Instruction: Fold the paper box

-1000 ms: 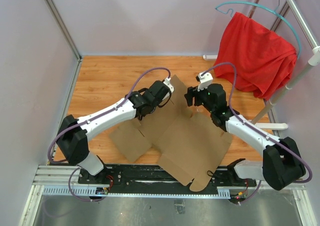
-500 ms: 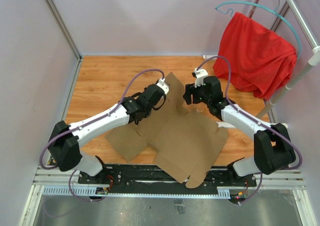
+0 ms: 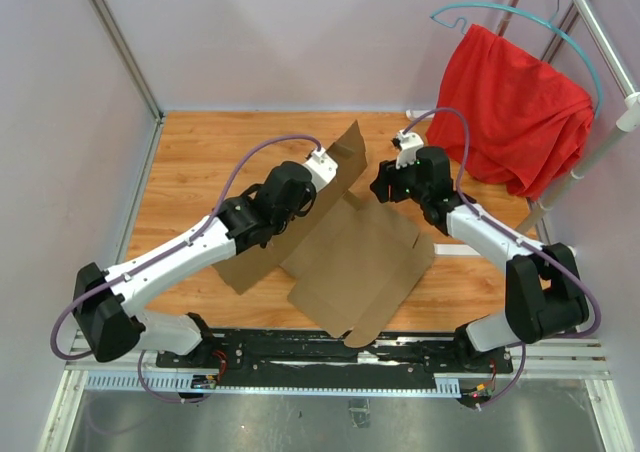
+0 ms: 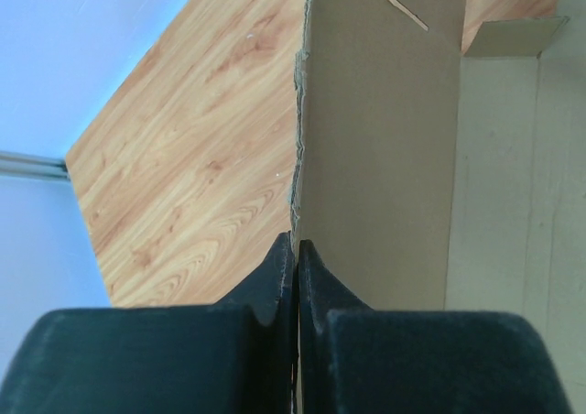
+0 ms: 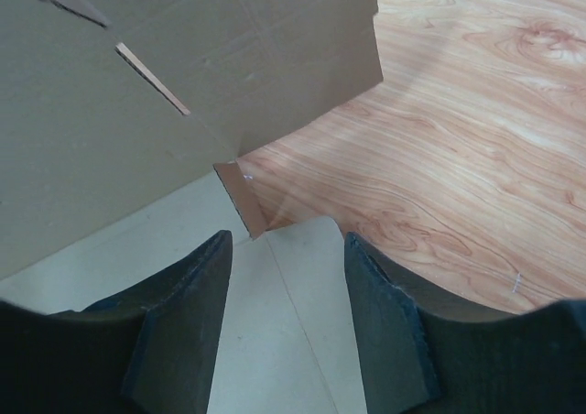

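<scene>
Left gripper [image 4: 295,249] stays clenched on the far flap [image 3: 350,157] of the paper box [image 3: 360,262], now raised steeper at 12 o'clock, and the sheet has slid toward 10 o'clock. Right gripper [image 5: 287,249], jaws apart, hovers over the crease, so the first fold looks underway. Wooden table [image 3: 200,162]; red cloth [image 3: 510,112] hangs at 2 o'clock.

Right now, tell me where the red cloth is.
Top view, far right: the red cloth hangs on a teal hanger past the table's far corner, beyond the right gripper.
</scene>
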Controlling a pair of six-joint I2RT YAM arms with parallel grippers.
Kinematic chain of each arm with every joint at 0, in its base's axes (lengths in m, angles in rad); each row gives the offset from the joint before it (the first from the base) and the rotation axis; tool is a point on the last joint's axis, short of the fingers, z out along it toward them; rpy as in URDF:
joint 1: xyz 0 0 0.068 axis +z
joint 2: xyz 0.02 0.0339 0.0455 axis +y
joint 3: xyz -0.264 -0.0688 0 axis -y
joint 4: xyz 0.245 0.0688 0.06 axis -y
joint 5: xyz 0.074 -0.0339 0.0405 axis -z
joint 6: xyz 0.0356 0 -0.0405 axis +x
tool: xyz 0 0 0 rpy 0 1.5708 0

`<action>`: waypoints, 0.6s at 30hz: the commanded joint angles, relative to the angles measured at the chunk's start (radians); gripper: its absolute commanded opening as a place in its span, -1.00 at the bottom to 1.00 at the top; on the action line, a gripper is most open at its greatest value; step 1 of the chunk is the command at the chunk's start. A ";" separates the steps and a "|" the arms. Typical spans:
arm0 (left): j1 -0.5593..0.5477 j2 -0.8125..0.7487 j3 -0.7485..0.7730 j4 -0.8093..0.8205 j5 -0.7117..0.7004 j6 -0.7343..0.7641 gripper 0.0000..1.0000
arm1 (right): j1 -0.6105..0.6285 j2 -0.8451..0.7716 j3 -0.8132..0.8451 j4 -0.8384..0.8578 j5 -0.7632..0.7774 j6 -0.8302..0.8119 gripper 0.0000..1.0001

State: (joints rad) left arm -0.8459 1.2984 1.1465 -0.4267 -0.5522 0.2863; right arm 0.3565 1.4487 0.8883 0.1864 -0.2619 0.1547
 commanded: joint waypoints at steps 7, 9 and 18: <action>-0.056 0.074 -0.025 0.023 -0.070 0.073 -0.99 | -0.064 0.092 0.094 0.052 -0.046 -0.001 0.19; -0.065 0.078 -0.027 0.025 -0.075 0.081 -0.99 | -0.102 0.131 0.123 0.071 -0.099 0.010 0.21; -0.109 0.110 -0.019 0.025 -0.120 0.108 -0.99 | -0.232 0.322 0.277 0.151 -0.361 0.101 0.21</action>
State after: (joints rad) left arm -0.9302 1.3880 1.1309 -0.4133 -0.6590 0.3668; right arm 0.1482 1.7248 1.1038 0.2684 -0.4953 0.2047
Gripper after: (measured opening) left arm 0.020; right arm 0.605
